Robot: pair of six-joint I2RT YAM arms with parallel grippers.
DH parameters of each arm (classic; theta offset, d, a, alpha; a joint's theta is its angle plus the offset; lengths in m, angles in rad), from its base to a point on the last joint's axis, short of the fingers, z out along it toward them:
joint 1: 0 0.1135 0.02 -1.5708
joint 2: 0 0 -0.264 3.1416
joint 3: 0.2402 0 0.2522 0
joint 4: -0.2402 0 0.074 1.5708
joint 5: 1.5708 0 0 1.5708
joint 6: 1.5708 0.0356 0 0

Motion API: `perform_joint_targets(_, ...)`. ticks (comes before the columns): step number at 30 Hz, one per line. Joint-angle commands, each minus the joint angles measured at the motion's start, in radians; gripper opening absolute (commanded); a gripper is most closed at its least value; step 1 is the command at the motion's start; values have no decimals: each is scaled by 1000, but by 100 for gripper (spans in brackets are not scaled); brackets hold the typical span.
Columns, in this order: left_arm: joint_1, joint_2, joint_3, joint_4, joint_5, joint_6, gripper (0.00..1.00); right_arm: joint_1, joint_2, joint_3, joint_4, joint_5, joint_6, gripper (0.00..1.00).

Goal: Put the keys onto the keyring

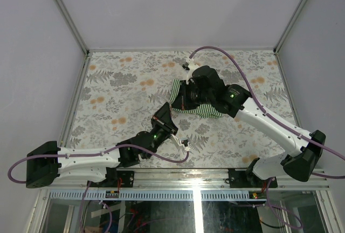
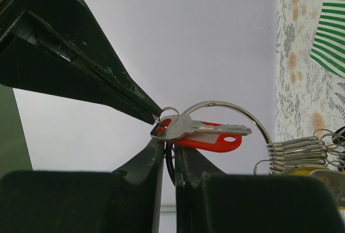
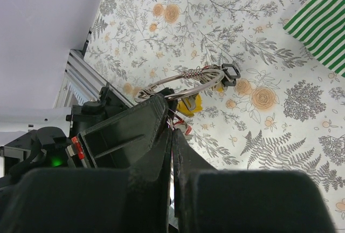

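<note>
Red-tagged key [image 2: 200, 130] clamped in your right pincer [image 2: 169, 148], keyring [image 3: 197, 74] in your left pincer [image 3: 169, 122]; ease the key along it.

This is looking like a robot lab: grey panels [image 1: 161, 6] and aluminium rails [image 1: 63, 12] are enclosing the flowered table [image 1: 118, 93] under the fingers [image 3: 145, 120].

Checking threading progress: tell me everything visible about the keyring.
The keyring is a thin silver wire loop, raised off the table. The left tool seems to pinch one end. Stacked key heads hang on it, with a yellow tag. The right tool holds a red-tagged key against its end.
</note>
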Motion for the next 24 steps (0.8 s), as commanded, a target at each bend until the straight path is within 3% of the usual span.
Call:
perform_joint_targets(1, 3, -7, 29, 60, -12, 28, 0, 5, 2, 35, -24, 76, -13, 0)
perform_joint_targets(24, 11, -19, 23, 80, -16, 26, 0, 4, -70, -19, -30, 110, -7, 0)
